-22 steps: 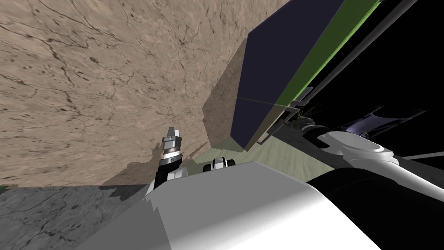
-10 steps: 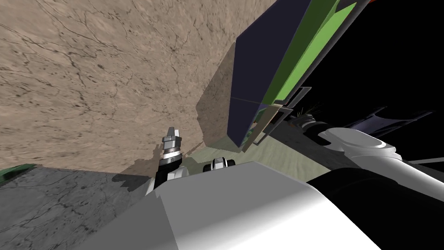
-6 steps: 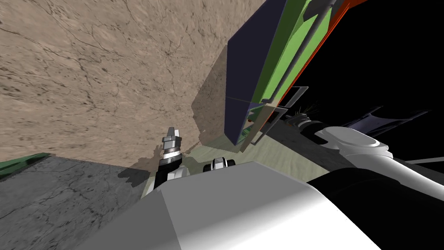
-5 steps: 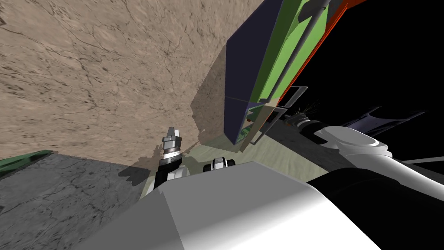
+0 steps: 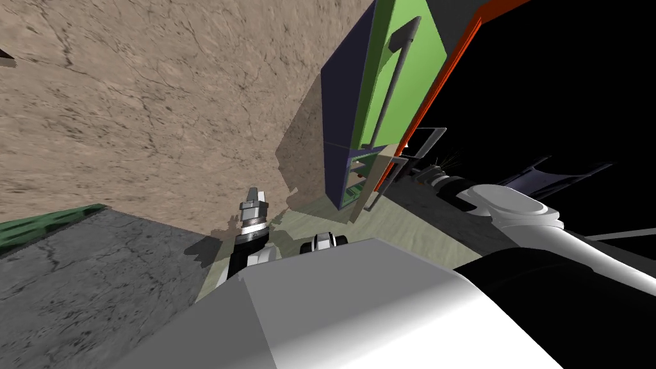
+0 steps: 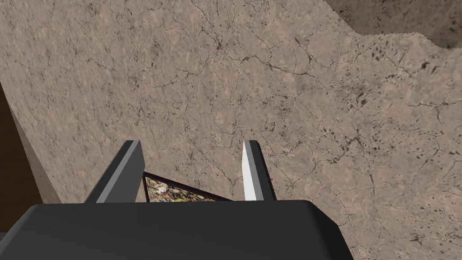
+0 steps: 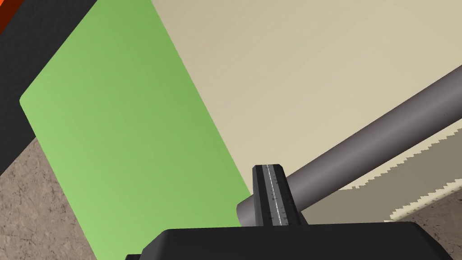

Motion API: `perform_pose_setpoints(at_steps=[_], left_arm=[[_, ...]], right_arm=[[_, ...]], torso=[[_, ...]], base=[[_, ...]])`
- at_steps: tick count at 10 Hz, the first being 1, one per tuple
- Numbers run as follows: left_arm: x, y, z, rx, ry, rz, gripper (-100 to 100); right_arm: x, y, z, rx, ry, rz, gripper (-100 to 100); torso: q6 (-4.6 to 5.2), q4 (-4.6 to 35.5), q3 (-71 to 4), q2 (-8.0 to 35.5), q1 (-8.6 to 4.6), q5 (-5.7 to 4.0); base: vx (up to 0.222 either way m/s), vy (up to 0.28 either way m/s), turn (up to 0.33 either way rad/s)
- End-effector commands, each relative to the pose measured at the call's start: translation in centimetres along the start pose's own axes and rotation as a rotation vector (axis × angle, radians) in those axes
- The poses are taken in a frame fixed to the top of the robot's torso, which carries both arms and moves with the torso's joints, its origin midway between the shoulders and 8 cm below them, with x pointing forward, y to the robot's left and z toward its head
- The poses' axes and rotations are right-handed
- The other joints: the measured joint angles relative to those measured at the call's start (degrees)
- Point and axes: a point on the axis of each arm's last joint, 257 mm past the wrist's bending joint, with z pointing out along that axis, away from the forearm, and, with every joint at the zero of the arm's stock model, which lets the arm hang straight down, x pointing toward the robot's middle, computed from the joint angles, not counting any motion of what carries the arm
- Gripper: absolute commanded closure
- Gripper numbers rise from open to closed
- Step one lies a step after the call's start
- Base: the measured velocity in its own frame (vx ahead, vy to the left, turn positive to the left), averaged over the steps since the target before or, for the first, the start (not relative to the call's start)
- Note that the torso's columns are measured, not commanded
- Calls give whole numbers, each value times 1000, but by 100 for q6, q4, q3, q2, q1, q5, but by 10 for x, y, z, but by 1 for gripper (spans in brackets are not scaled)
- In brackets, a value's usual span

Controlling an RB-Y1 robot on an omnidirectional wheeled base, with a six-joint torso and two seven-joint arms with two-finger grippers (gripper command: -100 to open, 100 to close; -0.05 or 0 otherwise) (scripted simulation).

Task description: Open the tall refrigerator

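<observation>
Right gripper [image 7: 267,198] clamped on grey door [image 7: 316,67] handle [image 7: 370,144]; I should pull along the hinge arc. Left gripper [image 6: 191,174] fingers apart.

The refrigerator [image 5: 423,70] is all flat, matt colour: a smooth green door panel, a dark navy side and a plain beige lower door [image 7: 293,67], none showing any grain. Its handle [image 7: 370,131] is a smooth grey bar with a soft, metal-like sheen. The wall [image 6: 293,90] looks like rough tan stone veined with fine cracks, and the floor [image 5: 77,282] like grey cracked stone. The left gripper [image 6: 191,144] has smooth pale grey fingers [image 6: 250,171] on a matt black body.
</observation>
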Motion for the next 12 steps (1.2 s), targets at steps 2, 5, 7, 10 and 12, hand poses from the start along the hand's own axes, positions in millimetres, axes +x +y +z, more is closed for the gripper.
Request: perform_pose_setpoints(at_steps=[2, 5, 7, 10, 12], left_arm=[[0, 0, 0, 0, 0, 0, 0], [0, 0, 0, 0, 0, 0, 0], [0, 0, 0, 0, 0, 0, 0], [0, 0, 0, 0, 0, 0, 0], [0, 0, 0, 0, 0, 0, 0]], right_arm=[[3, -12, -1, 11, 15, -19, -100], [7, -29, -2, 28, 36, -43, -100], [10, -24, -4, 23, 39, -35, -100], [-8, -9, -1, -14, -3, -36, 100], [-18, -4, 1, -27, -24, -38, 100]], torso=[[-4, -19, -39, -59, 56, 20], [-39, -4, -17, -18, -2, 12], [-15, 1, -1, 7, -39, -3], [3, 16, 14, 32, -68, 3], [-4, 13, -4, 5, -73, 1]], base=[[82, 104, -47], [116, 146, -52], [26, 37, 0], [-55, -106, 35], [-142, -259, 16]])
